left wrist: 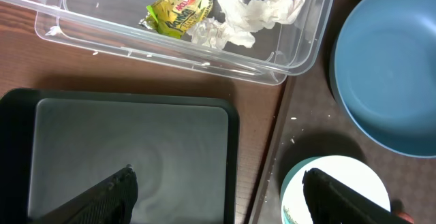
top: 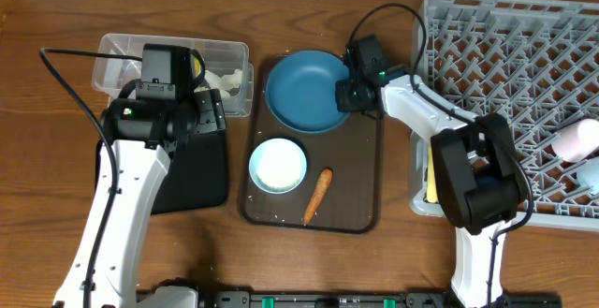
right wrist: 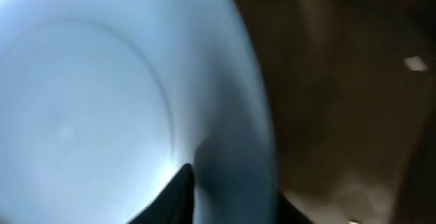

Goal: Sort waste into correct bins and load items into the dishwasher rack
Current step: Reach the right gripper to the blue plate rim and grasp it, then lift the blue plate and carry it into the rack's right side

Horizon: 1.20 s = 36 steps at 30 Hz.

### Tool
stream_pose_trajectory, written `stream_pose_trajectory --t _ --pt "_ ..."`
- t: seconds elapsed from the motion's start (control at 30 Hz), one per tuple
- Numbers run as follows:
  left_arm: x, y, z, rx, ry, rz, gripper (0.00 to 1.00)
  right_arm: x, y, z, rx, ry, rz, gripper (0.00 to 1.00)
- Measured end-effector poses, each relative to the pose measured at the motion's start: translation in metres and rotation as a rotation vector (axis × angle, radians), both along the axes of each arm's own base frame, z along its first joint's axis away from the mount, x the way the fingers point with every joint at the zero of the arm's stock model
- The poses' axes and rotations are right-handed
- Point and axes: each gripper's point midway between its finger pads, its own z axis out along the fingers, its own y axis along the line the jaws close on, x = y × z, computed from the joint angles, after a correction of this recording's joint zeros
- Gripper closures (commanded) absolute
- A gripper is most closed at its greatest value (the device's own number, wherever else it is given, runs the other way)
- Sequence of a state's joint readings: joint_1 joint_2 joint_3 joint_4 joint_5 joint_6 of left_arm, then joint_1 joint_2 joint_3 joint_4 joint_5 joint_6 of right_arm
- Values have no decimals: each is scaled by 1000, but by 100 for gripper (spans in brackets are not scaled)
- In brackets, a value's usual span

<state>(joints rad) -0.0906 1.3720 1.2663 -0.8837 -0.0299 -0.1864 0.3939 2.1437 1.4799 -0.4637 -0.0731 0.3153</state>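
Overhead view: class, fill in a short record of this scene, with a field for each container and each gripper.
tub: holds wrapper and tissue
black tray: bare where visible
brown tray: carries plate, bowl, carrot
rack: pink cup and blue cup at its right edge
left gripper: open, above the black tray
right gripper: at the plate's right rim; grip unclear
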Motion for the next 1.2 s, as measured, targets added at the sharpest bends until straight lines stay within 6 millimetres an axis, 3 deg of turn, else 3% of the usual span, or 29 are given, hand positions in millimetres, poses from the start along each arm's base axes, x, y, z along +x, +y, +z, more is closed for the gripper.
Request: stream_pose_trajectory --t 0.07,0.23,0.37,0.47,0.6,0.73,0.8,0.87,1.03,1.2 --pt "0 0 0 0 0 0 20 2 -3 0 -5 -6 -12 98" --pt "0 0 0 0 0 0 20 12 -12 22 18 -46 -55 99" --pt "0 0 0 0 0 0 20 20 -37 44 -2 -88 -93 99" --pt "0 0 0 0 0 0 20 26 -59 77 -12 -147 -113 99" --pt "0 0 0 0 0 0 20 28 -96 148 -41 -288 -137 99" --pt "0 0 0 0 -1 0 20 25 -159 228 -180 -490 -219 99" --pt "0 0 0 0 -1 0 20 22 -201 267 -310 -598 -281 99" --pt "0 0 0 0 -1 0 20 20 -234 292 -431 -662 -326 99" --pt "0 0 0 0 -2 0 20 12 -317 337 -768 -739 -424 99" --pt "0 0 0 0 -2 0 20 -3 -382 369 -997 -748 -493 99"
